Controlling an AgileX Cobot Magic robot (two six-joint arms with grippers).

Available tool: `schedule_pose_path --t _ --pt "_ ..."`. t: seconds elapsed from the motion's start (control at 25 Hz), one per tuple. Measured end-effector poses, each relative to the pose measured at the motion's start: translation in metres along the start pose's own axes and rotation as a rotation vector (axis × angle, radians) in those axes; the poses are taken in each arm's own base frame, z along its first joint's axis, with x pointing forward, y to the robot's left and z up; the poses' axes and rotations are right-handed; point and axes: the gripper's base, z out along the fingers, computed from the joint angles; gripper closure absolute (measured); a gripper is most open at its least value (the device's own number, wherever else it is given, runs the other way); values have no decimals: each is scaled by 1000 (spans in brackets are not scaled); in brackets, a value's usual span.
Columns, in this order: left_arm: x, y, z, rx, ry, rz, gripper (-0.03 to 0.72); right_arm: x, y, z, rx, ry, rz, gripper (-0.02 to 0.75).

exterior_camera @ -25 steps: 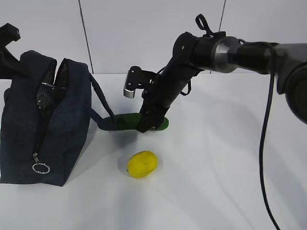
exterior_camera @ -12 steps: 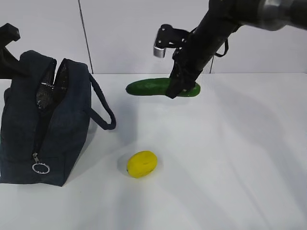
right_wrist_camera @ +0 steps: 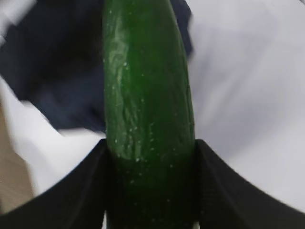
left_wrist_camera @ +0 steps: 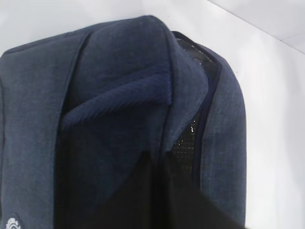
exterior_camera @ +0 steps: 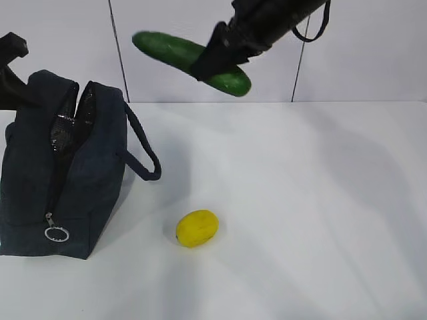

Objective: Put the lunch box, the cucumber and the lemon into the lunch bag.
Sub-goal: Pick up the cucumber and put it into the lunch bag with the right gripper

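My right gripper is shut on the dark green cucumber, holding it high in the air, tilted, just right of the bag's top. In the right wrist view the cucumber fills the gap between both black fingers. The navy lunch bag stands at the left with its zipper open. My left gripper sits shut at the bag's upper left edge; its wrist view shows the bag fabric and dark lining up close. The yellow lemon lies on the table. The lunch box is out of view.
The bag's loop handle sticks out to the right and a silver ring zipper pull hangs on its front. A white table stretches right of the lemon, with a white wall behind.
My right gripper has lifted the cucumber off the table, almost straight up, and tilted it. The bag, lemon and left arm have not moved.
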Motion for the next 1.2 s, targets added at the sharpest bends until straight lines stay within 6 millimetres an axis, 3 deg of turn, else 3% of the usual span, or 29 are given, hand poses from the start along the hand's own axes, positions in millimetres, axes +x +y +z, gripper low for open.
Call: schedule_pose_path --t 0.24,0.4,0.72,0.92,1.2 --pt "0 0 0 0 0 0 693 -20 18 -3 -192 -188 227 360" --pt "0 0 0 0 0 0 693 -24 28 10 -259 -183 346 361" --pt "0 0 0 2 0 -3 693 -15 44 45 -172 42 703 361" --pt "0 -1 0 9 -3 -12 693 -14 63 62 -107 132 811 361" --pt "-2 -1 0 9 -21 -15 693 -28 88 84 -101 56 893 361"
